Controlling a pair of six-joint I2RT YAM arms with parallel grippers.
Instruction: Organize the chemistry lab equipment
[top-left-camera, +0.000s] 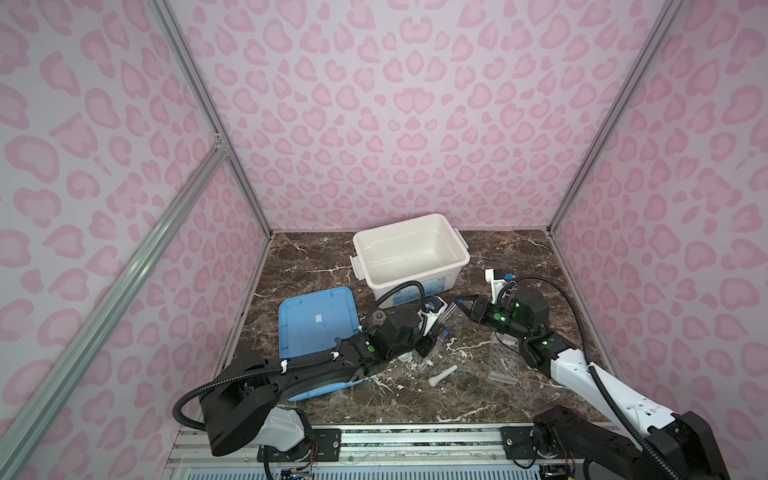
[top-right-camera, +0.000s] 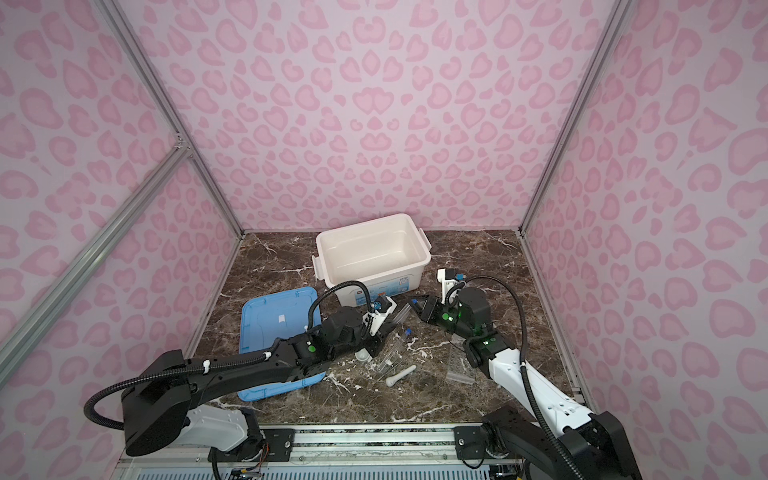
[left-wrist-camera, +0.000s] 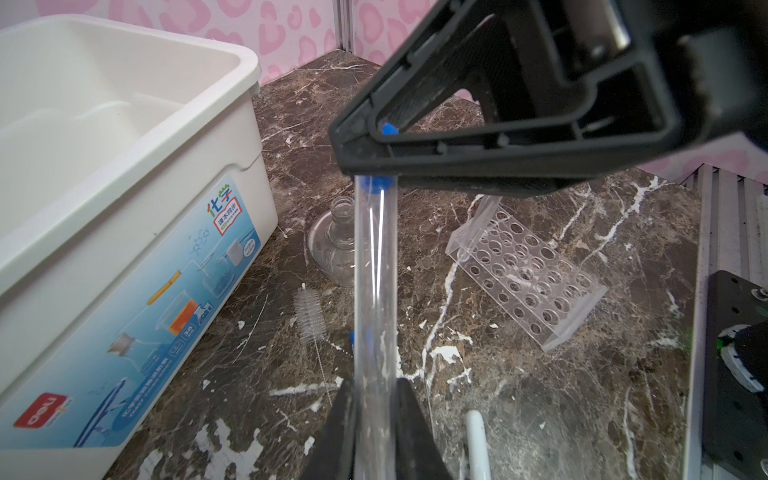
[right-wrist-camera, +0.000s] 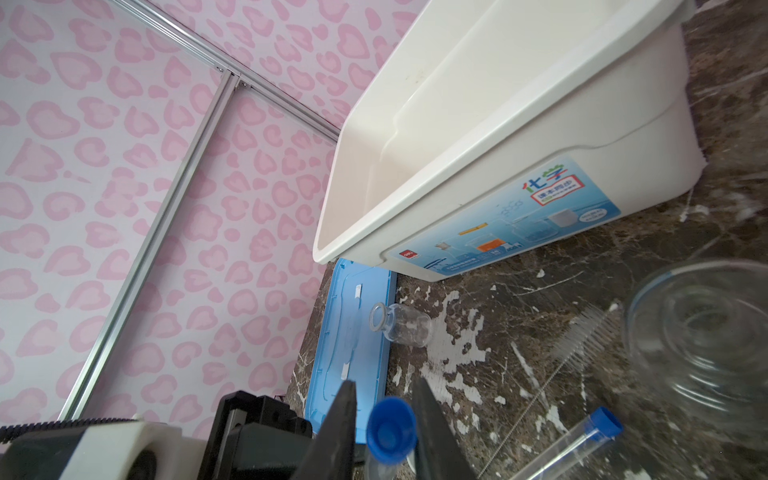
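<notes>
the step in hand looks like passing one capped test tube (left-wrist-camera: 374, 270) from arm to arm, probably on its way to the tube rack (top-left-camera: 503, 357), which lies on the marble top (top-left-camera: 415, 407) near the front, well apart from the tube, with the pestle (top-left-camera: 444, 374) lying to the left of the rack. to do it well, the near grip ought to hold on until the far one is firmly seated. the tube should stay on its present tilted line so the clear wall is not levered between two grips. a pinch on the cap alone could pull the cap loose or let the tube swing, so a hold just below the cap looks safer. nearest, the left gripper (left-wrist-camera: 376, 390) is pressed onto the lower body of the tube, which runs up and away between its pads. farther off, the right gripper (right-wrist-camera: 384, 388) has its jaws set narrow on either side of the blue cap (right-wrist-camera: 390, 430). one pad seems to meet the cap and a sliver of gap shows at the other, so i cannot tell whether it truly pinches. behind both, the white bin (left-wrist-camera: 137, 195) stands open by the back wall.
</notes>
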